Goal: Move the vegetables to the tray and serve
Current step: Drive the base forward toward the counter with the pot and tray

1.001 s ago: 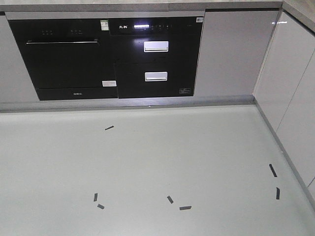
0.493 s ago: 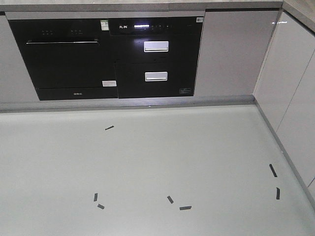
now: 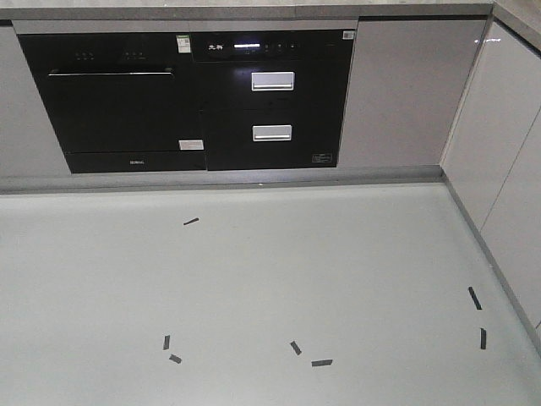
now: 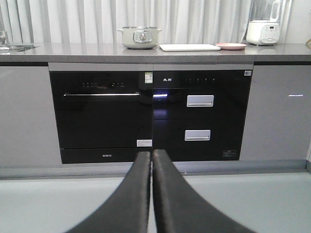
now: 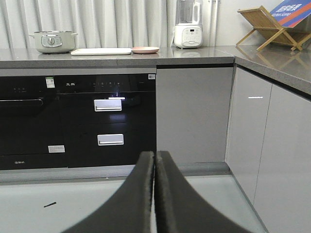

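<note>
Vegetables cannot be made out at this range. Judging by the task, they lie on the pink plate (image 4: 231, 46), which sits on the surface (image 4: 73, 51) just right of the cream tray (image 4: 189, 47), with a lidded pot (image 4: 139, 37) further left. Both wrist views look across the floor (image 3: 254, 279) at the cabinets, so the robot stands well apart from its work. The left gripper (image 4: 151, 154) and right gripper (image 5: 154, 154) each have their jaws pressed together, empty. The step in hand seems to be the approach. The base should roll in square to tray and plate and stop with both within reach. The arms should then rise above the surface edge and spread their jaws before reaching for the leaves.
</note>
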Robot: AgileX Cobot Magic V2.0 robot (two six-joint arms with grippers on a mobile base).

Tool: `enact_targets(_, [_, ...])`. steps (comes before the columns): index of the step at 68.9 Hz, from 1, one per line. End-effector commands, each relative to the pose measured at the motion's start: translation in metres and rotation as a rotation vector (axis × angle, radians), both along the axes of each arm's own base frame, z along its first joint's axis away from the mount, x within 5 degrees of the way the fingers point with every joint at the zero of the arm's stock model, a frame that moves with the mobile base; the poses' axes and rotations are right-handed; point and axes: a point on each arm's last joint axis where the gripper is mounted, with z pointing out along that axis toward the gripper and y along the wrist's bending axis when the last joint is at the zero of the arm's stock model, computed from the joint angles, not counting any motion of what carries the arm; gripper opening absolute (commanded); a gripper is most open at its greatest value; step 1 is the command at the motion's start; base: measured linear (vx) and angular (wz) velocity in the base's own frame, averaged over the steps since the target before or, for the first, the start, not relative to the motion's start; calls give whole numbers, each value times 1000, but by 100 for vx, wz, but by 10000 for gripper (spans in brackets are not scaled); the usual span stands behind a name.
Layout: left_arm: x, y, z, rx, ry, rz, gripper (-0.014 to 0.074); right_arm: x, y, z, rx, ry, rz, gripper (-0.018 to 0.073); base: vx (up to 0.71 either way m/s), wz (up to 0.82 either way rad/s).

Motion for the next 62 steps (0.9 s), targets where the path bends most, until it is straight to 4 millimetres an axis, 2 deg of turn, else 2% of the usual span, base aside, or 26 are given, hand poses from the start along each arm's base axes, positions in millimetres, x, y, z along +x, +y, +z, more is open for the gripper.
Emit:
enact_targets(1, [0,0,-2,-8,-61,0,-6,0,0,2,-3,-66,-7,-2,6,2])
enact_targets(62, [0,0,-2,-8,-61,0,-6,0,0,2,-3,-66,-7,-2,9,8])
